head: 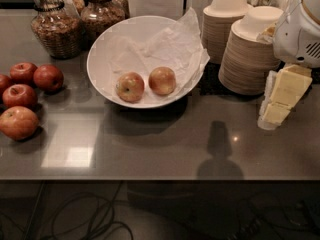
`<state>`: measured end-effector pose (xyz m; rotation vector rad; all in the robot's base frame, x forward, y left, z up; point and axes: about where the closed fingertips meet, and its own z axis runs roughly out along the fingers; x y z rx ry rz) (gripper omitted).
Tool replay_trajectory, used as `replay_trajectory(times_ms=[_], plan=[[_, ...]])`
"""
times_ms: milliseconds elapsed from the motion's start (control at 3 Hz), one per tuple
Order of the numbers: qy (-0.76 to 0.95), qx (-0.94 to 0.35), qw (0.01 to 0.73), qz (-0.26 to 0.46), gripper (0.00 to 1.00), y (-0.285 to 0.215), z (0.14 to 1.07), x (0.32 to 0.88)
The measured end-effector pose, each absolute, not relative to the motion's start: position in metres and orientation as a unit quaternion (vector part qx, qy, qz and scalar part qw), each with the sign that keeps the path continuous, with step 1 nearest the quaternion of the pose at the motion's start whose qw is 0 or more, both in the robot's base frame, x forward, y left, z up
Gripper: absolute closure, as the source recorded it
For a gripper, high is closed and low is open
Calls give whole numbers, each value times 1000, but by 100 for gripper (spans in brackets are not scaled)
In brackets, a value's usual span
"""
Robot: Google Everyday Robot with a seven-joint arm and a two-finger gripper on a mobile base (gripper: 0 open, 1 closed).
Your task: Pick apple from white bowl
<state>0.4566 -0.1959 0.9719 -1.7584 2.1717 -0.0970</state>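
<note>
1. The pincer [280,98] hangs at the 3 o'clock edge of the desk [165,139], well apart from the white bowl [99,54]. I cannot tell whether it is open or closed.
2. The apple [162,80] lies inside the bowl, toward 5 o'clock of its middle, on the crumpled paper [170,41].
3. A second apple [130,87] lies just beside it at its 9 o'clock (the one with a greenish patch round its dimple). A good approach probably comes from above, so the neighbour is not nudged.
4. The stacks of paper bowls [247,59] stand between pincer and bowl, near 1 o'clock of the apple. The arm should likely rise first, then travel toward 9 o'clock over the rim.
5. Centre over the apple before descending. It is round and may roll on loose paper if touched off-centre.
6. Grip across the widest part and lift straight up, so the paper is not snagged.
7. Ignore the red apples [20,95] on the desk at 9 o'clock.
</note>
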Motion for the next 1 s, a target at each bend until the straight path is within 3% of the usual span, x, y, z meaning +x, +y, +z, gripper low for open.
replay_trajectory(times_ms=[333,1000], plan=[[761,-620,190,-21,0,-186,970,463],[712,-654,255,4,0,-83,968,525]])
